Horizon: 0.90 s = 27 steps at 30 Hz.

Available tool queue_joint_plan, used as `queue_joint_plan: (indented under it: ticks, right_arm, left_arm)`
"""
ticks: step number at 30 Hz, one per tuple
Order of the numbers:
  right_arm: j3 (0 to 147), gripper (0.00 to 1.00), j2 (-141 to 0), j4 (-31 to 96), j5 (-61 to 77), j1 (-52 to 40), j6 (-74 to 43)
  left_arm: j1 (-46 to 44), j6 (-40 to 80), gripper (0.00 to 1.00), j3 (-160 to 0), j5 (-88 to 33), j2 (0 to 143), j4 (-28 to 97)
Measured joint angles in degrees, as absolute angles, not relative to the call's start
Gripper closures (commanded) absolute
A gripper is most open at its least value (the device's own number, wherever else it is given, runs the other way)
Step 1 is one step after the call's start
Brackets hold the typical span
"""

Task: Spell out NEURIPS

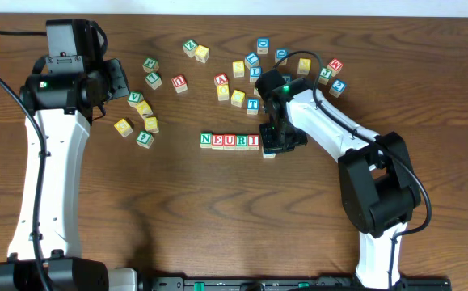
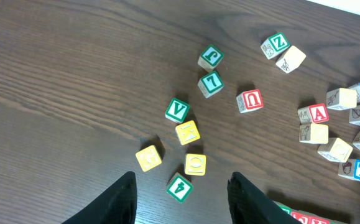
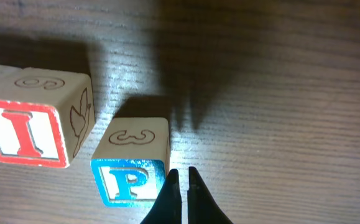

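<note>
Right pincer (image 3: 183, 186), closed and empty, sits at three o'clock of the P block (image 3: 130, 167), seemingly touching it; that block lies at four o'clock of the I block (image 3: 24, 130). A slow nudge toward ten should seat it. Left pincer (image 2: 181, 177) hangs spread, empty.

A dark wooden counter (image 1: 217, 210) is seen, and many loose letter cubes are scattered on its far part; in the left group a green V cube (image 2: 177, 110) is found, with a yellow cube (image 2: 187, 132) just beside it; a yellow O cube (image 2: 195, 164) is placed below that, and a green 4 cube (image 2: 179, 187) lies lowest in the left wrist view; a green 7 cube (image 2: 211, 83) and a green J cube (image 2: 211, 57) are set close together, a little apart from these; further right, a green Z cube (image 2: 274, 45), a red A cube (image 2: 318, 113) and a blue T cube (image 2: 359, 169) are seen.
</note>
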<state>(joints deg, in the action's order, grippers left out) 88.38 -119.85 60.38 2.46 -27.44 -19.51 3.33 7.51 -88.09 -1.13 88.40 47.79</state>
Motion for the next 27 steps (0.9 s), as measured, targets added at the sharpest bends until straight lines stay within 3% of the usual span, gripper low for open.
queue_joint_plan:
  ticks: [18, 27]
  right_arm:
    - [91.09, 0.99, -119.72, 64.16, 4.51, -26.28, -21.43]
    - [93.36, 0.99, -102.48, 69.95, 3.46, -24.93, -20.12]
  left_arm:
    - [3.33, 7.51, 0.53, -88.09, -1.13, 88.40, 47.79]
    - [3.33, 7.51, 0.53, -88.09, -1.13, 88.40, 47.79]
